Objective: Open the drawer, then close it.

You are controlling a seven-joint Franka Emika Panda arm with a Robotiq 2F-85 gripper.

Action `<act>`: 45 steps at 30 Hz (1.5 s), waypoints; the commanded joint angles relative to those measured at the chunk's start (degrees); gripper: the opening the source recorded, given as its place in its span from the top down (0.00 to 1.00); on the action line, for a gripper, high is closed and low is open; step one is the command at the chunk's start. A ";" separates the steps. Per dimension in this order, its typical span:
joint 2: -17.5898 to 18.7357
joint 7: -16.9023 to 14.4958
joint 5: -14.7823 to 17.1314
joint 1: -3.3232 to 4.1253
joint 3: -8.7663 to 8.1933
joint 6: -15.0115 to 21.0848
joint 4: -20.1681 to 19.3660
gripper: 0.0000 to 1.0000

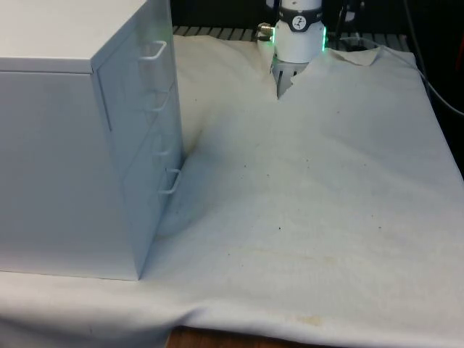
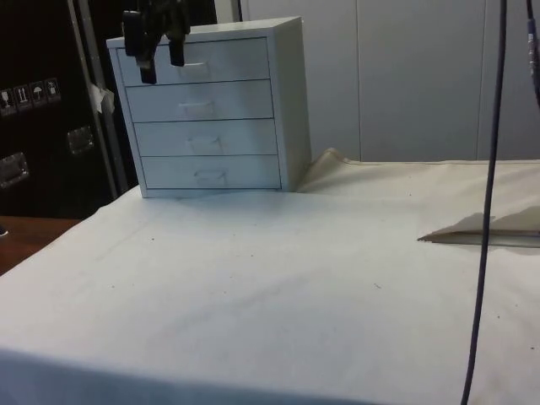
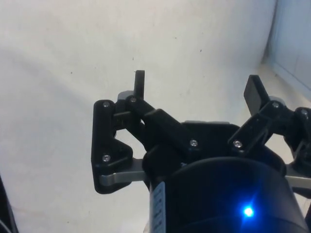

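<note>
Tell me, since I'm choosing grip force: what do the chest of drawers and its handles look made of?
The chest of drawers looks like white-painted sheet metal or laminate: smooth, matt, crisp-edged; which one I can't tell. Its handles appear to be thin white bent wire loops, probably metal.

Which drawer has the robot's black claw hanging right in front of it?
Find the white chest of drawers at the far end of the cloth-covered table in the side view. It has four drawers stacked up, all shut, each with a small white handle. The top drawer is the one; the open gripper hangs before its front.
</note>
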 commanded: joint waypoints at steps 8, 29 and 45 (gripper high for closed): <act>3.78 0.34 -0.86 0.00 -0.52 -0.69 3.90 0.00; 7.51 -2.29 -5.56 -0.06 -1.95 -3.04 7.33 0.00; 9.05 -4.58 -10.20 -0.34 -4.24 -2.35 7.79 0.00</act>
